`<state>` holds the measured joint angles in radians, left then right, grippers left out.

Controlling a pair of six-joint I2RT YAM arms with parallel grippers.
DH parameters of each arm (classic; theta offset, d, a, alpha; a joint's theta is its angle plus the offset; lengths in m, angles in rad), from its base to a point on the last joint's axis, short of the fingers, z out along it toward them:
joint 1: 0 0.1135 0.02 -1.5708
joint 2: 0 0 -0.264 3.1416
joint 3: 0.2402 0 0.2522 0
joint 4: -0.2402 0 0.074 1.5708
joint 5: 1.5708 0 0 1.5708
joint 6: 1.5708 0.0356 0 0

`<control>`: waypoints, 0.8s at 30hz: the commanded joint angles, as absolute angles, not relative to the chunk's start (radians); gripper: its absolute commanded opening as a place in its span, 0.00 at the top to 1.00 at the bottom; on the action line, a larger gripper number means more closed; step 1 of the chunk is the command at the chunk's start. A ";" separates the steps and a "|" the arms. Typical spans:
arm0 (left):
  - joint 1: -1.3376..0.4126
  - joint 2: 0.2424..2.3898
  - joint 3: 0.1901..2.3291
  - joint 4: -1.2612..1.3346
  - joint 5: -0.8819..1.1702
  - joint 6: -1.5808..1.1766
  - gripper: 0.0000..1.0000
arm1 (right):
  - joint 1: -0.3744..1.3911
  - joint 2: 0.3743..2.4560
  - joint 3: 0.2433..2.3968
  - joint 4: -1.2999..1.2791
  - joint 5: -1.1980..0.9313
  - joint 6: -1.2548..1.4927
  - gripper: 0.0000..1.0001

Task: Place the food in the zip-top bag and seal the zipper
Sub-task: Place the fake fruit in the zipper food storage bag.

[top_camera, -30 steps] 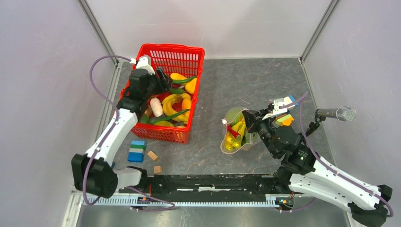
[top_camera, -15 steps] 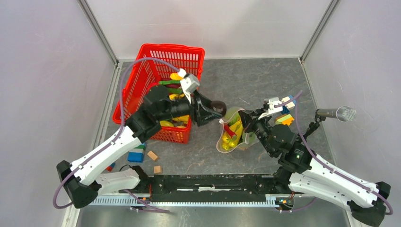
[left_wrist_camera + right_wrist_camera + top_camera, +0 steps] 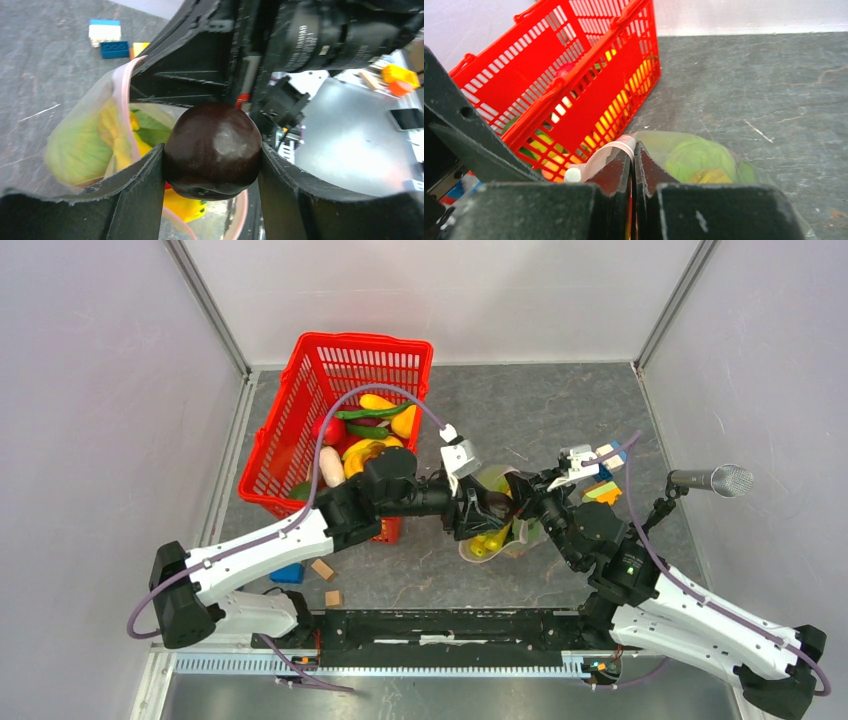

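Left gripper [image 3: 483,512] pinches a dark round fruit [image 3: 213,150] between both fingers, right at the bag [image 3: 659,140] mouth. Right gripper [image 3: 633,162] is pressed together on the zipper [image 3: 611,149], holding the rim up. We note the bag mid-table (green ball [image 3: 696,157], bananas [image 3: 490,539] inside), with the basket [image 3: 340,355] beside it.

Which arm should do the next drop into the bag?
Left. The left gripper holds a dark round food piece at the mouth of the zip-top bag; the right gripper is busy, shut on the zipper.
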<state>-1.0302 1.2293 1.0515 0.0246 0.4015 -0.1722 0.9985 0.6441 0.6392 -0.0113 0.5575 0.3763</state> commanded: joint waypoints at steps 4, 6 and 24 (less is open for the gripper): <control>-1.070 1.296 1.103 0.020 0.113 -0.052 0.54 | 1.003 0.626 0.675 0.093 0.525 0.397 0.92; -1.078 1.302 1.102 0.038 0.067 -0.052 0.53 | 1.004 0.624 0.674 0.096 0.520 0.399 0.92; -1.090 1.171 1.174 -0.086 0.040 -0.103 0.00 | 1.003 0.602 0.641 0.130 0.650 0.390 0.92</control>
